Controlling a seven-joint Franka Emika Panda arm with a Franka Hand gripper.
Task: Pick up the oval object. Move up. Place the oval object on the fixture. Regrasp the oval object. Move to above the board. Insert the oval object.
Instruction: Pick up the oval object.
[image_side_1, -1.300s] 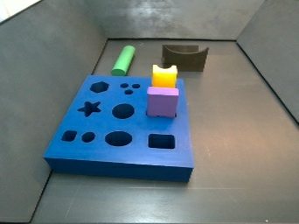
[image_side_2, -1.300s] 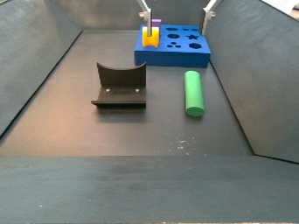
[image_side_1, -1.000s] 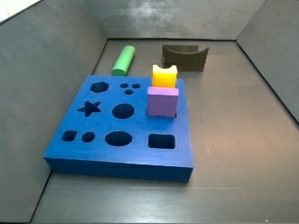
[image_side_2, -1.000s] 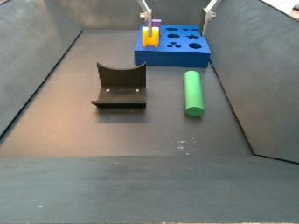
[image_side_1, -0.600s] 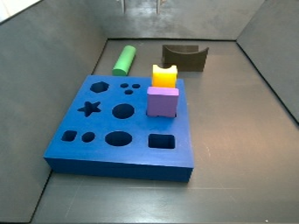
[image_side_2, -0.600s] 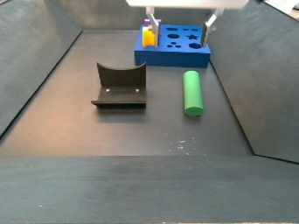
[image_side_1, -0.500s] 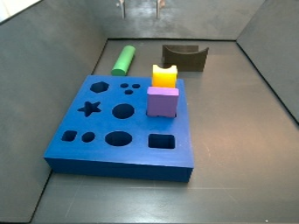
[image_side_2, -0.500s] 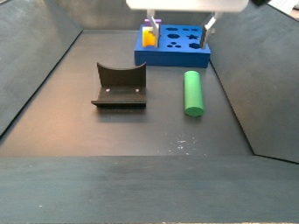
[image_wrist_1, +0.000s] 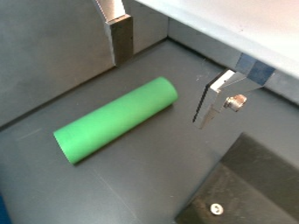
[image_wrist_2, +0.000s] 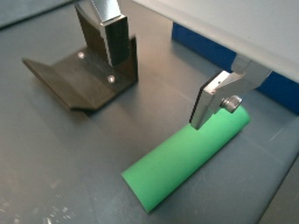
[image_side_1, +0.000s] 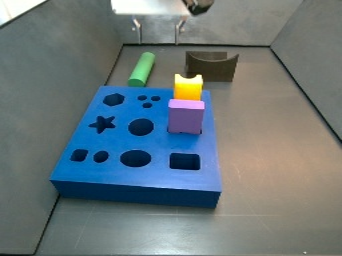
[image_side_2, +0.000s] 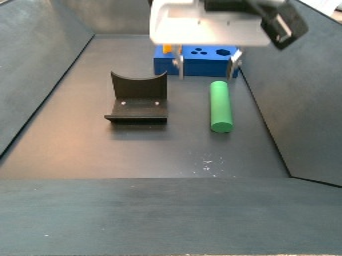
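A dull grey floor (image_side_2: 147, 150) with sloped grey walls (image_side_1: 67, 60) holds everything. The green rod (image_side_2: 221, 105) lies flat between the fixture (image_side_2: 136, 98) and the side wall. The gripper (image_wrist_2: 163, 74) hangs above the rod, fingers spread wide and empty.

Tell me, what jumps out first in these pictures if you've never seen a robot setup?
Probably the bright green oval object lying flat on the dark floor, between the fixture and the side wall. Above it hangs the gripper, open, its fingers holding nothing. Beyond sits the blue board with shaped holes, a yellow block and a purple block standing in it.
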